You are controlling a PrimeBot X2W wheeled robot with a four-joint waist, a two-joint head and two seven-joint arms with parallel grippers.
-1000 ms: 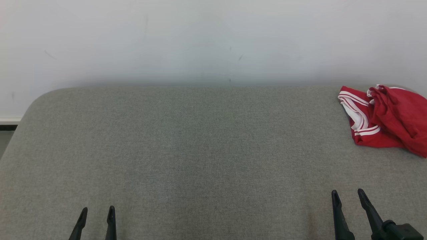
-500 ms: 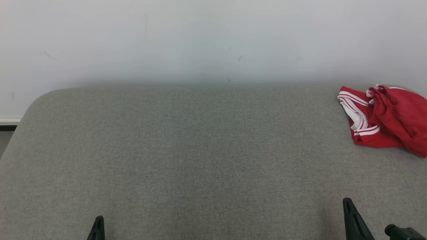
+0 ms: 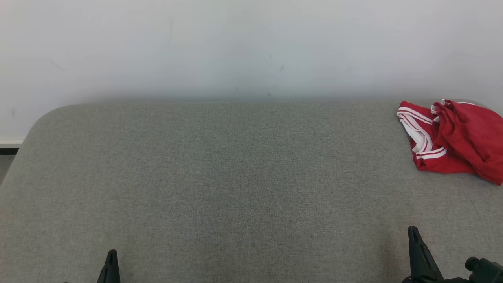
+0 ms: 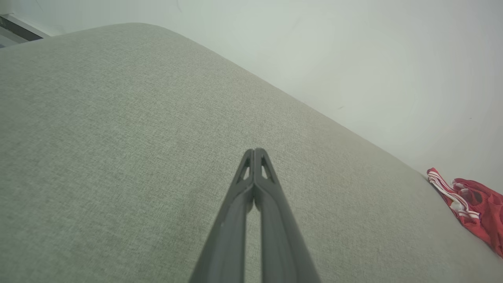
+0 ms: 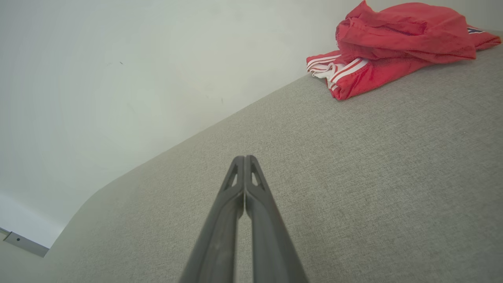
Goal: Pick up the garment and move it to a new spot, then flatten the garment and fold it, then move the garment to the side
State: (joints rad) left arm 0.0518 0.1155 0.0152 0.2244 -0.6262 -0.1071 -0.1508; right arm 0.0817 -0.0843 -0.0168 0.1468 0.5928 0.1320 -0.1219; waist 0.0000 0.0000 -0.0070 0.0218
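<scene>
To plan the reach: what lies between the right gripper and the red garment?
Just bare grey fabric surface. The right wrist view shows it running unbroken from the shut right gripper to the garment.

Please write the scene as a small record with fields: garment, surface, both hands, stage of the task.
garment: red with white stripes, crumpled, lying at the far right
surface: grey fabric, against a white wall
left hand: shut, empty
right hand: shut, empty, apart from the garment
stage: garment not yet picked up
</scene>
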